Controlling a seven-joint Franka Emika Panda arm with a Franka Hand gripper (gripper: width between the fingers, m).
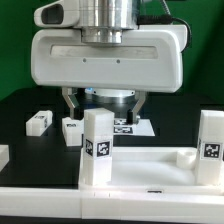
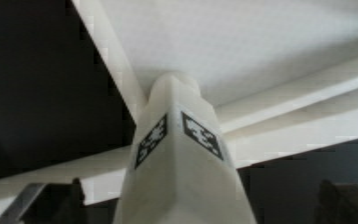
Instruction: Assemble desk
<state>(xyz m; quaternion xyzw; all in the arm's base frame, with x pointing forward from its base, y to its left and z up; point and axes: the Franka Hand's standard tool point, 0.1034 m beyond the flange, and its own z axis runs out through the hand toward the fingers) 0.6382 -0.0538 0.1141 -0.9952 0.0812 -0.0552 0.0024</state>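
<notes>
tabletop (image 1: 150,170) held one leg (image 1: 97,145) upright under the gripper (image 1: 102,110) (jaws apart, released), second leg (image 1: 212,146) beside; loose legs (image 1: 38,121) beyond, unfitted.

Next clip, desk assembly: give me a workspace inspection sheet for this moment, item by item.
Surface: black table.
Job's things: tabletop panel at the front; centre leg and right-hand leg stand upright on it; first loose tagged piece and second loose tagged piece lie on the table behind.
Clutter: nothing seen; only the marker board.
Grippers: gripper open, jaws wide to either side of the centre leg's top, not touching it.
Cables: a black one looping at the right of the robot's wrist.
Surroundings: green backdrop.
</notes>
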